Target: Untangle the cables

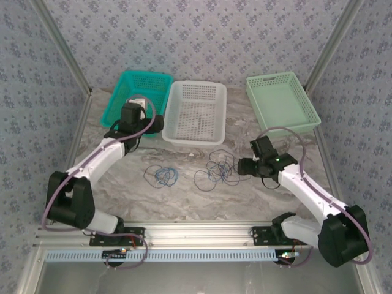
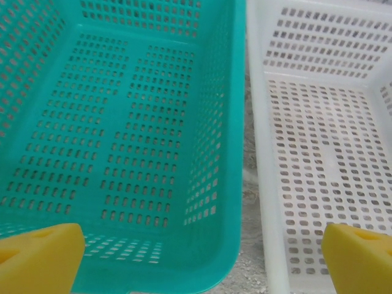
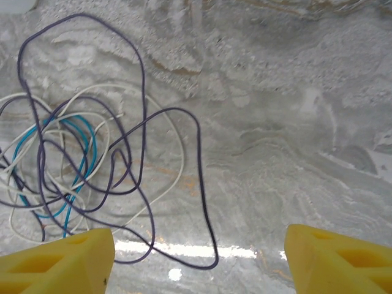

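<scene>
Grey marbled table (image 1: 184, 202) inside an aluminium frame, with patterned wallpaper on the walls behind. Along the far edge we note three perforated baskets: a teal basket (image 1: 160, 79) at far left, a white basket (image 1: 177, 92) touching it near the middle, and a pale green basket (image 1: 285, 78) well apart at far right. The cables (image 1: 217, 171) lie on the bare table near the centre, in front of the white basket, as a loose tangle of dark, whitish and blue loops. A smaller coil (image 1: 162, 176), blue and dark, lies apart to their left. The left gripper (image 1: 139, 107) hangs over the teal basket beside its right wall. In the wrist view its yellow fingers (image 2: 43, 257) stand wide apart with nothing between them but the basket rim below. The right gripper (image 1: 245, 166) sits low, just right of the tangle. In its wrist view the jaws are apart and hold nothing. One dark loop of the cables (image 3: 79, 165) runs out onto the table between the yellow fingers (image 3: 343, 257), and we cannot tell whether either finger touches it.
</scene>
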Robot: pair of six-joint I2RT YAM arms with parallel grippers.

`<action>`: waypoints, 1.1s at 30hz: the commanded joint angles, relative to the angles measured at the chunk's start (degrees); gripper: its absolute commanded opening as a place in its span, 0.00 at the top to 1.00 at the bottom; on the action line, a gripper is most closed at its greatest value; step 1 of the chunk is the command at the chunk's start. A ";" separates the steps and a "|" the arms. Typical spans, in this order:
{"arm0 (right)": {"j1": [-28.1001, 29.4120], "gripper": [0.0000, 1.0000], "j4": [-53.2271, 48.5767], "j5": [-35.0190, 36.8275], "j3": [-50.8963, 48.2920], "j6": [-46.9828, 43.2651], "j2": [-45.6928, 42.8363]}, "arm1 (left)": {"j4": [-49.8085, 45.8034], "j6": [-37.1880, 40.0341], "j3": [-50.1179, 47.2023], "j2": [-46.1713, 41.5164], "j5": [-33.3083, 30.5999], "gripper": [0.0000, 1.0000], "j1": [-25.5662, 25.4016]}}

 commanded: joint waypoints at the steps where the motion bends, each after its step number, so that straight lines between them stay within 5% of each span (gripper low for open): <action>1: 0.69 0.26 -2.48 0.01 -1.96 1.34 -1.26 | -3.87 0.46 4.52 3.17 4.17 0.01 -0.24; 16: -0.46 0.45 4.76 2.72 -2.23 3.04 5.73 | -6.52 -0.24 9.20 12.78 6.05 0.06 -0.24; 27: 0.26 0.97 4.86 6.42 -2.62 3.06 4.07 | -7.66 0.42 9.01 14.48 7.12 0.25 -3.01; 33: 0.31 1.00 2.07 9.87 -1.73 2.69 -2.90 | -7.26 -1.03 6.47 13.64 6.91 0.31 -6.14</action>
